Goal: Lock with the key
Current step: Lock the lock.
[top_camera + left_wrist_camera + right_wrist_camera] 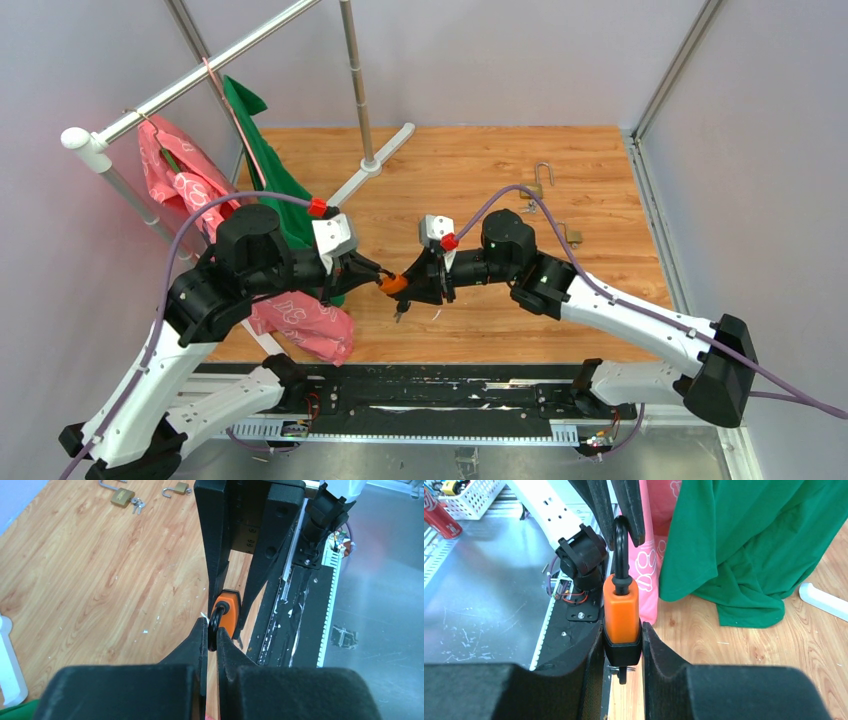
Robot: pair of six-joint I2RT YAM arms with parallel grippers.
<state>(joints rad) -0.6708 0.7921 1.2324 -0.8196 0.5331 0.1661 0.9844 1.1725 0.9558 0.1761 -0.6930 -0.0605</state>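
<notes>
Your left gripper point(211, 632) is pinched almost closed on the black shackle point(619, 545). Your right gripper point(623, 639) is narrowed onto the base of the orange padlock point(621, 605). The lock hangs between both arms, above the wooden tabletop point(600, 180). The key point(622, 675) under the body is visible in the top view.

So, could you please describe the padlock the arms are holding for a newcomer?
Look over the wooden table, at its middle, toward the near edge. The orange padlock is held there between the left hand and right hand. Unlike the brass padlocks lying farther back, it is orange with a black shackle.
</notes>
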